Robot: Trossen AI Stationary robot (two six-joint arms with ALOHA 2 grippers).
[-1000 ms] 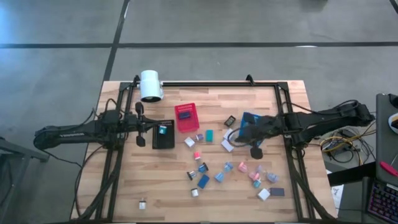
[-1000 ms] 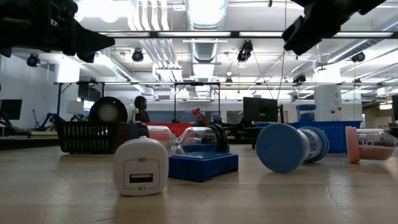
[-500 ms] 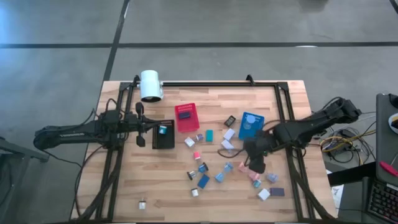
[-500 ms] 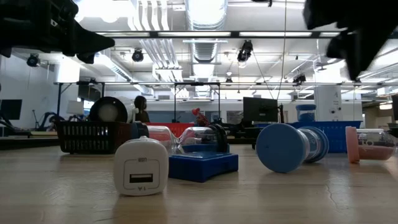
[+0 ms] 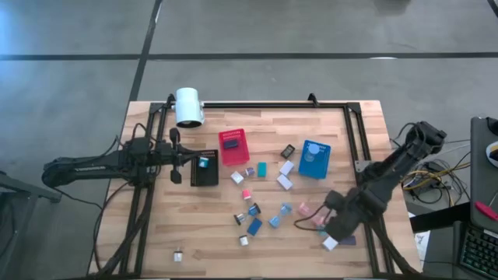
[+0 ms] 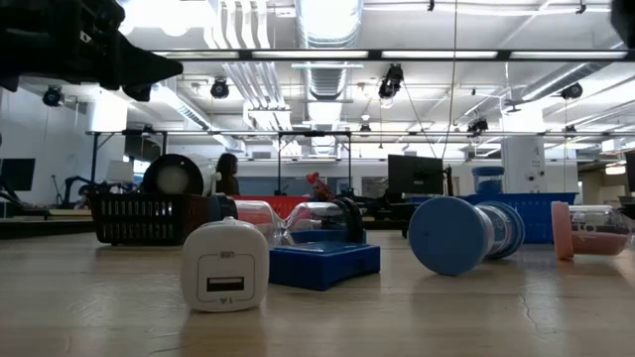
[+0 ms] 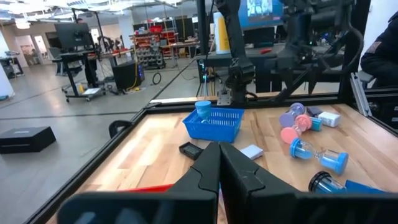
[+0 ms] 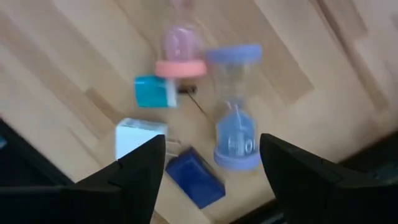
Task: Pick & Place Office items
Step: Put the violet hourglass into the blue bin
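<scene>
The office items lie scattered on the wooden table: white blocks, a pink piece, blue pieces and a lone white one. My right gripper hangs open, pointing down, over the near right cluster. In its wrist view the open fingers stand either side of a blue sand timer and a dark blue block, above them and touching nothing; a white block, a teal block and a pink timer lie beside. My left gripper is shut and level, by the black bin.
A red bin, the black bin and a blue bin stand toward the far side; a big white cylinder sits at the far left. A black frame rail runs round the table. Cables trail near my right arm.
My right gripper has swung from beside the blue bin toward the table's near right, sinking a little, rolling about and tipping to point straight down over the near right cluster. The blue bin now shows uncovered.
</scene>
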